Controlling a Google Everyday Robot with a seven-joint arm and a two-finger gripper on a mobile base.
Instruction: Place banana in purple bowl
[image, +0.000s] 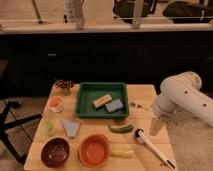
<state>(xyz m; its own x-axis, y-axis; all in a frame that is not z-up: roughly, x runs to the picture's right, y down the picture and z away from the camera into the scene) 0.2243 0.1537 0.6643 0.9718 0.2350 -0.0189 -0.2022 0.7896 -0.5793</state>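
Camera view: a pale wooden slatted table (146, 93) fills the near half. The banana (122, 153), small, pale yellow and slightly curved, lies flat near the front edge, just right of the round, glossy orange bowl (94, 149). The purple bowl (55, 151), dark and round, sits left of the orange one, well apart from the banana. Farther back stands a rectangular green tray (83, 100) holding a tan block (102, 101) and a blue-grey block (114, 105). A green cucumber-like vegetable (121, 128) lies between tray and banana. A long brush (152, 147) lies slanted at the right. The smooth white arm enters from the right, cut off by the frame; the gripper (156, 125) hangs over the table's right edge, above the brush's far end, too blurred to tell whether it is open or closed.
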